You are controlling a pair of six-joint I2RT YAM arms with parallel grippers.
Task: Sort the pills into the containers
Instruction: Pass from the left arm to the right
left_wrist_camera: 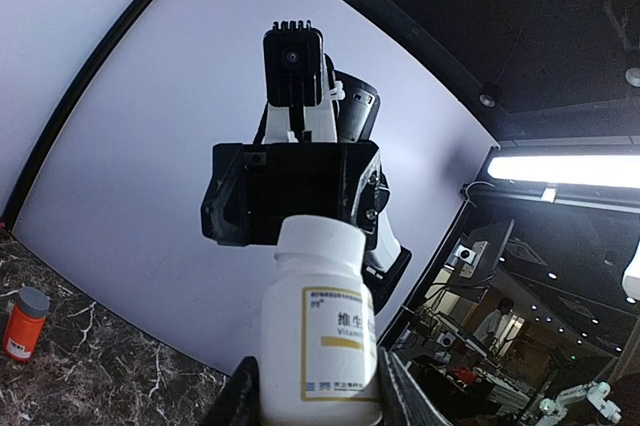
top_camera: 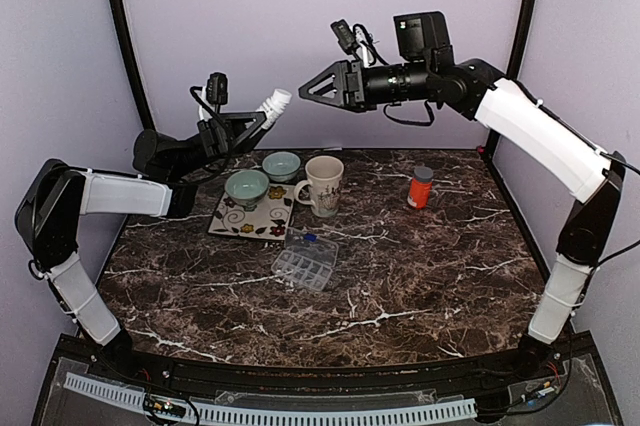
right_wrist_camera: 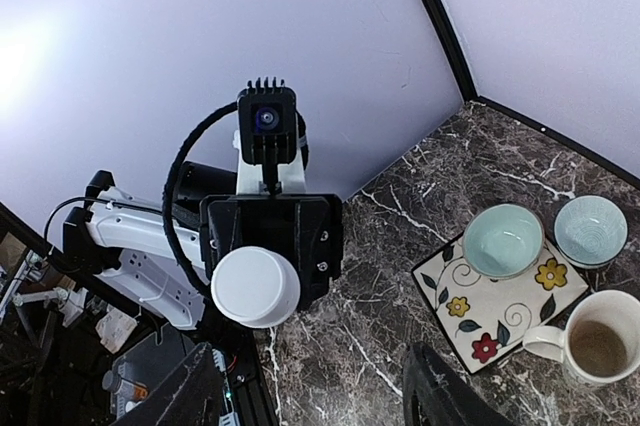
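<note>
Below both of my arms, on the dark table [top_camera: 430, 276], lies a flowered plate [top_camera: 243, 225] with a bowl [top_camera: 246, 186] on its far edge. A smaller bowl [top_camera: 281, 164] stands just behind it. A mug [top_camera: 324, 184] stands just beside the plate on the right. A clear organizer [top_camera: 305, 261] lies on the near side of the plate, with something small and blue at its far edge, though I cannot tell what it is. An orange bottle [top_camera: 421, 187] stands upright, well apart on the right.

The white bottle [top_camera: 272, 106] is off the table, high above the bowls. My left tool [top_camera: 258, 118] pinches it by the body, and its capped end tilts up and to the right. The cap faces my right tool [top_camera: 304, 92] across a short gap, and the two do not touch. That tool's fingers are spread and grip nothing.

My left arm rises from its base, bends at the left edge and stretches roughly level towards the back wall, with the wrist tipped upward. My right arm climbs along the right side to a high elbow. From there its forearm runs level to the left above the table's far edge, and the tool points straight at the cap.
</note>
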